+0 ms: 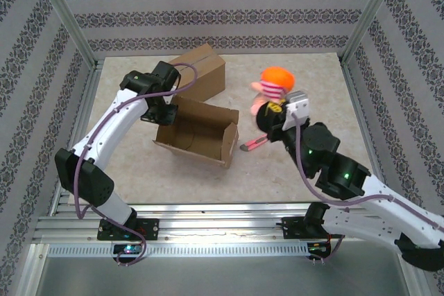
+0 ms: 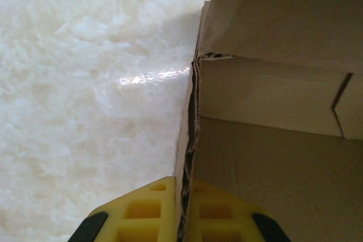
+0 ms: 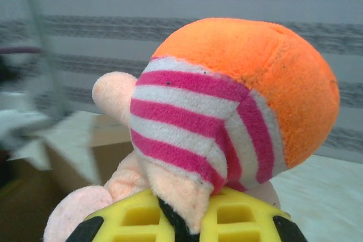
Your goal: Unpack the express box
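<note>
left gripper [image 2: 182, 211] is clamped right down on the box [image 2: 272, 89] wall: one yellow finger [image 2: 142, 216] outside, one inside, with the cardboard edge running up between them. in the top view the left gripper [image 1: 161, 111] sits at the upper-left corner of the open box [image 1: 198, 145], centre of frame. we read this as an anchor grip that stops the box sliding or tipping while the other arm pulls things out.

right gripper [image 3: 180, 219] is closed low on the plush doll [image 3: 227, 100]. the doll's head, with orange cap and pink-white stripes, stands above the fingers. in the top view the doll [image 1: 272, 86] is right of the box and clear of its rim, upper centre-right, with the right gripper [image 1: 276, 119] below it. it's held well above the table [image 1: 139, 171].

containers: the box is open on top and shows bare cardboard inside wherever we can see. the near wall hides part of the floor, so we'd call it probably empty. a second cardboard box [image 1: 201, 68] sits just behind it, upper centre, contents not visible. a red cutter [image 1: 254, 145] lies on the table just off the box's right end.

our call: doll is out, what's left is setting it down and letting go.
</note>
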Available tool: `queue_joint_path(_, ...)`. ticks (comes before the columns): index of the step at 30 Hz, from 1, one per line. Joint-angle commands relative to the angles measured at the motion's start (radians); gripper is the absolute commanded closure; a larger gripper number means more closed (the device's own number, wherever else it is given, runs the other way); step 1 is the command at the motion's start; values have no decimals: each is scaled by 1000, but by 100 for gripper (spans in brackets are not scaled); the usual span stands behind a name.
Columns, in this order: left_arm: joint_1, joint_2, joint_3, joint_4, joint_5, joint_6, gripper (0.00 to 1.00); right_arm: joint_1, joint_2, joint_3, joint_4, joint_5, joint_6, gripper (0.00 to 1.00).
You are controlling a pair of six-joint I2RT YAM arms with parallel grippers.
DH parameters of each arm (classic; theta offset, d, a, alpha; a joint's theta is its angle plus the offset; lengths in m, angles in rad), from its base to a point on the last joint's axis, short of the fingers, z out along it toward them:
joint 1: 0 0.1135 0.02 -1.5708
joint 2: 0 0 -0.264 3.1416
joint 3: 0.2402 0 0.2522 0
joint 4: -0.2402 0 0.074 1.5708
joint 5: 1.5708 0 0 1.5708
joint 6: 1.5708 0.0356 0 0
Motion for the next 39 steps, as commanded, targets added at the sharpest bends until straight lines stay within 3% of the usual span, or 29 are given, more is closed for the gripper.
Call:
queue_joint_path(1, 21, -53, -24, 45, 119, -52, 100, -182, 16, 43, -239, -8, 54, 100)
queue_joint_path(8, 45, -124, -68, 138, 283, -114, 100, -634, 151, 4, -358, -344, 205, 100)
queue_joint_path(14, 67, -145, -82, 182, 328, -165, 100, -857, 255, -102, -306, -495, 287, 100)
queue_joint_path(22, 84, -161, -137, 363, 436, -292, 100, -988, 376, -207, -217, -549, 333, 100)
queue_joint_path(35, 85, 23, -148, 660, 533, -461, 100, -1046, 572, -244, -173, -537, 371, 100)
queue_joint_path(39, 85, 106, -117, 745, 548, -496, 100, -1052, 571, -249, -178, -543, 380, 72)
